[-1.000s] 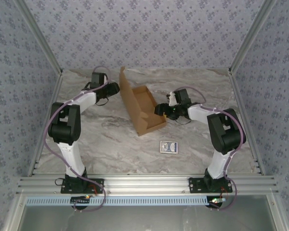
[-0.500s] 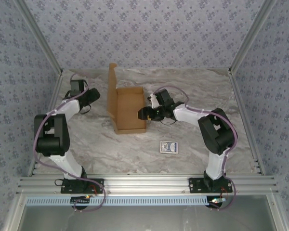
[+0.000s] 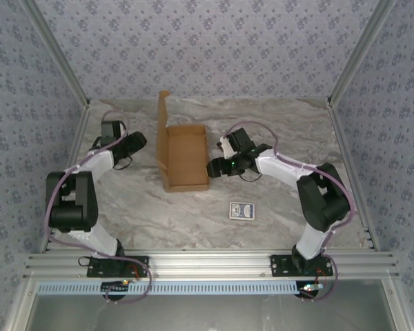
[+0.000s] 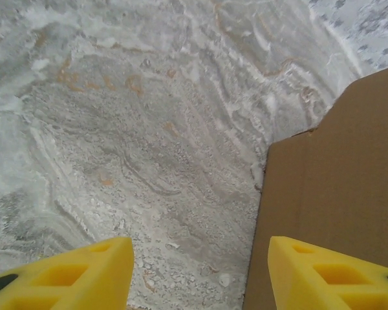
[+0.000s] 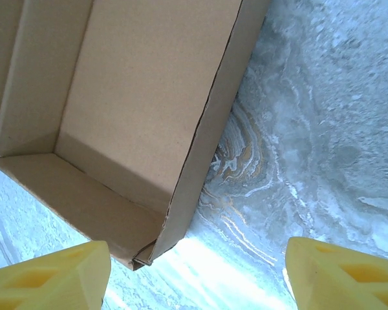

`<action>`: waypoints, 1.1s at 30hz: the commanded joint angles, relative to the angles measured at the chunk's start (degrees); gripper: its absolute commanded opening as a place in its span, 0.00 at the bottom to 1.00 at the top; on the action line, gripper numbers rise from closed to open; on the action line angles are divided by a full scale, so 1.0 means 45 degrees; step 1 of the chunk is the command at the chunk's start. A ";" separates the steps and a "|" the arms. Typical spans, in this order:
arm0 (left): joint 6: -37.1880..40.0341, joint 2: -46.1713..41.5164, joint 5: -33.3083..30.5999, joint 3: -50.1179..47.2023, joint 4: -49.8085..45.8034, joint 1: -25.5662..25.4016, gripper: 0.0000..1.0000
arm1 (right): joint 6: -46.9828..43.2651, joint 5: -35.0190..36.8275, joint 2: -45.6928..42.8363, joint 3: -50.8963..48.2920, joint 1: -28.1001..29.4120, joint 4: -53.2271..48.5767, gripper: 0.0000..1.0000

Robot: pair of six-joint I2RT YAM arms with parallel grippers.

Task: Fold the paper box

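Note:
The paper box (image 3: 187,158) is a shallow brown cardboard tray on the marble table, its lid flap (image 3: 163,127) standing upright along its left side. My left gripper (image 3: 135,142) is open, a little left of that flap. In the left wrist view the flap's outer face (image 4: 330,194) rises just beyond my right fingertip (image 4: 323,271), and nothing is between the fingers. My right gripper (image 3: 213,167) is open just off the box's right wall. The right wrist view looks into the tray (image 5: 142,90), with its near corner (image 5: 145,258) ahead of the spread fingertips (image 5: 52,278).
A small blue patterned card (image 3: 242,210) lies on the table in front of the box, near the right arm. Patterned walls and aluminium rails (image 3: 76,138) enclose the table on three sides.
The box swung from a diagonal to square with the table and shifted left. My left gripper drew back to the left. My right gripper followed the box, then backed off slightly and widened.

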 commanded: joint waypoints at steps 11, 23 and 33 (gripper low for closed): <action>0.0541 0.4850 0.1580 0.4952 -0.1602 -0.1561 0.55 | 0.0236 0.0183 -0.1121 -0.1146 -0.0946 0.0015 0.75; 0.0550 0.8062 0.2194 1.0621 -0.3520 -0.3594 0.55 | -0.0704 0.2068 -0.3306 -0.1846 -0.1276 -0.2724 0.76; 0.1836 0.6107 0.0286 1.1260 -0.4907 -0.3265 0.56 | 0.2681 0.5607 -0.4990 -0.2901 0.0804 -0.5444 0.85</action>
